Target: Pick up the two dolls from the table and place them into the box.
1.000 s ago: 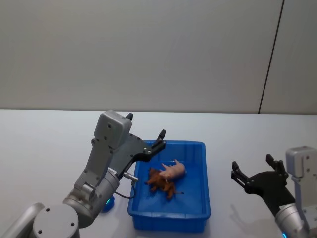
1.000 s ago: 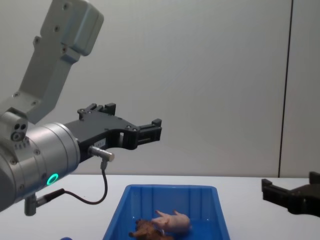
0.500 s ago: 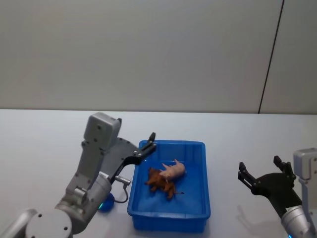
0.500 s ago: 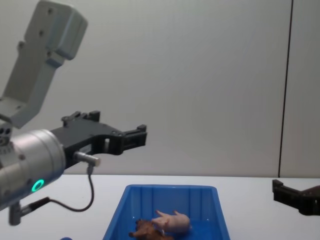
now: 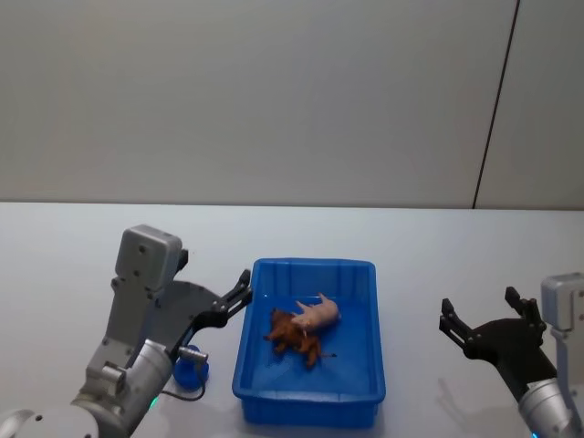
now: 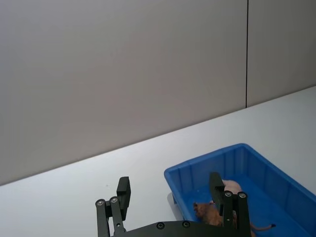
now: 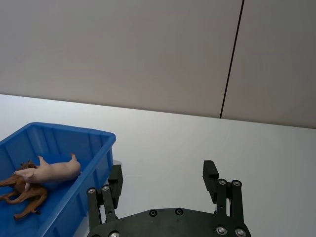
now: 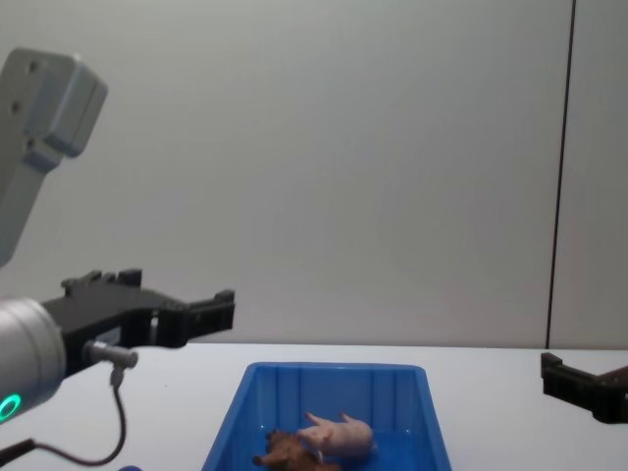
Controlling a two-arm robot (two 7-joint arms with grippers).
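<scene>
head view: pig (image 5: 318,314) and brown animal (image 5: 290,334) touch inside the box (image 5: 308,410).

Plain grey wall (image 5: 274,91) well beyond both hands, rising from far edge of table (image 5: 438,239). Thin dark vertical seam (image 5: 494,100) in wall, straight ahead of right hand (image 5: 479,306), far off, running down to table line; wall same grey either side of it. Small blue object (image 5: 191,370) on table, near left hand (image 5: 243,290), back from its fingertips toward robot, lower down, partly hidden; kind unclear.
</scene>
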